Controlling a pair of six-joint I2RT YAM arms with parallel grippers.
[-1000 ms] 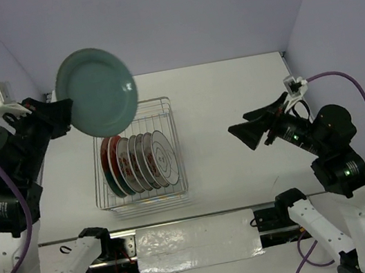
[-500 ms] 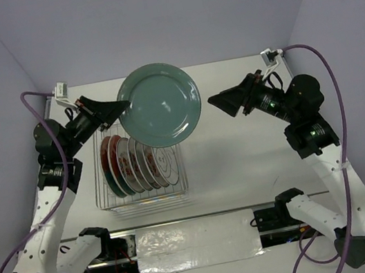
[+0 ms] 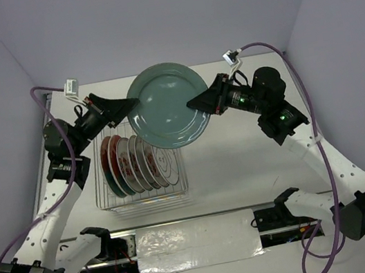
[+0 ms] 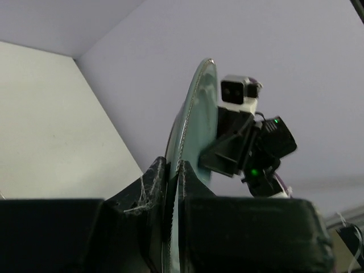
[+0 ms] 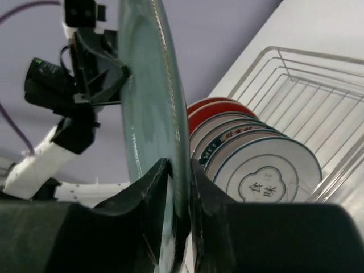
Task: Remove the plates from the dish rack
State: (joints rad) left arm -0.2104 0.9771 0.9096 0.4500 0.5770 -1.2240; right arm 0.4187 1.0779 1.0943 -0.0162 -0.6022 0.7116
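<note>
A plain teal plate (image 3: pixel 167 107) hangs in the air above the far end of the dish rack (image 3: pixel 144 203), face up toward the top camera. My left gripper (image 3: pixel 131 103) is shut on its left rim and my right gripper (image 3: pixel 195 103) is shut on its right rim. In the left wrist view the plate (image 4: pixel 196 114) stands edge-on between the left gripper (image 4: pixel 173 170) jaws. The right wrist view shows the plate (image 5: pixel 148 85) pinched in the right gripper (image 5: pixel 179 170). Several red and white plates (image 3: pixel 138 161) stand upright in the rack (image 5: pixel 296 85).
The wire rack sits left of centre on the white table (image 3: pixel 243 161). Grey walls close in the back and both sides. The arm bases and a shiny rail (image 3: pixel 192 233) run along the near edge.
The left arm has swung the teal plate right and down to above the rack's far end. The right arm has moved left, and its jaws have shut on the plate's right rim.
</note>
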